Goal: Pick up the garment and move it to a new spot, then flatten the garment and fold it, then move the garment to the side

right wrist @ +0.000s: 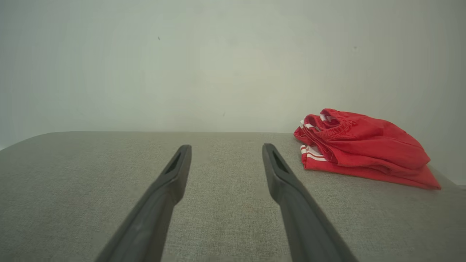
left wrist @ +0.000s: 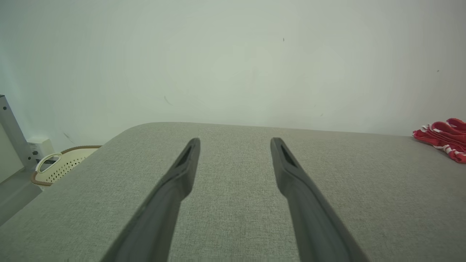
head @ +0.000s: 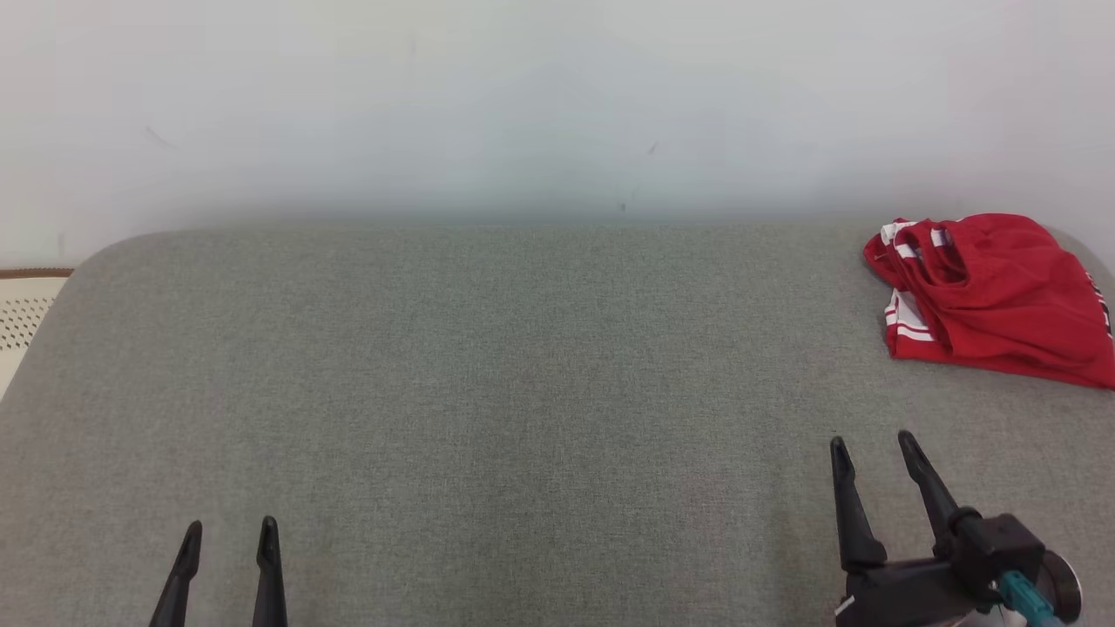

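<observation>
Nearest, the left hand (head: 231,524) and the right hand (head: 872,440) are spread wide and empty, low over the grey table (head: 523,366). Beyond the right hand and to its right lies the red garment (head: 993,296), seemingly folded and set aside near the far edge.

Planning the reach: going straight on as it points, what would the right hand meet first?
Likely nothing before the wall: the right hand points over bare grey padded surface, with the red shorts off to its right, clear of that line.
</observation>
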### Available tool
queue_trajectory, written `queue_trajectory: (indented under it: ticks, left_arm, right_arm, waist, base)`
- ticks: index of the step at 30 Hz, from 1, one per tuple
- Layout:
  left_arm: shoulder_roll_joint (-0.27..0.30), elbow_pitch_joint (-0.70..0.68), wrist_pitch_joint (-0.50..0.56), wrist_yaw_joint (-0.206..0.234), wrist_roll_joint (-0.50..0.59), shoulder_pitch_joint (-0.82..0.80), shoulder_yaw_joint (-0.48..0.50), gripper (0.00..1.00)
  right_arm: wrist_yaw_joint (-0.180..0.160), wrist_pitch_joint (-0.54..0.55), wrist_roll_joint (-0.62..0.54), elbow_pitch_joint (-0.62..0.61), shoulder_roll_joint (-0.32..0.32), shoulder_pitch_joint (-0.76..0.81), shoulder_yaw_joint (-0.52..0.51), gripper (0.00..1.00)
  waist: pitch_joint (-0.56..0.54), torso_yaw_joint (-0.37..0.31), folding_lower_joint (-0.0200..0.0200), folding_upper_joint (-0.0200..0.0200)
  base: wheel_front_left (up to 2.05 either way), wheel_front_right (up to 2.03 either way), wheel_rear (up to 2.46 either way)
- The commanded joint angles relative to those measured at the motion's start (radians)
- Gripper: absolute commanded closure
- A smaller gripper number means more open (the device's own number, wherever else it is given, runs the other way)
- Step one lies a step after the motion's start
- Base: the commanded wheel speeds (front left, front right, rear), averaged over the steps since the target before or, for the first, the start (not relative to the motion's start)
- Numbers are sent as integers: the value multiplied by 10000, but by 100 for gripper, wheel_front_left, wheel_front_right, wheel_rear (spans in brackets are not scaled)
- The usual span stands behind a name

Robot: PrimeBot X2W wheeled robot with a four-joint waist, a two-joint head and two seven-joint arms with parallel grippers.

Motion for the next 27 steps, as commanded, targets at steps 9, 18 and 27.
queue_trajectory:
  ticks: [9,18,27]
  left_arm:
    - [-14,234,-41,-65,74,237,-126,0]
    - [-19,284,-41,2,178,285,-140,0]
    - [-29,335,25,-17,79,124,-138,100]
  right_arm:
    - [1,-1,-776,-470,542,875,-291,0]
    - [1,-1,-861,-467,724,956,-394,0]
    - [0,4,-791,-282,740,848,-415,100]
  waist:
    - [-86,-85,0,1]
    - [-95,-102,0,1]
    - [-87,-120,0,1]
  base:
    - [0,0,0]
    - [0,0,0]
    - [0,0,0]
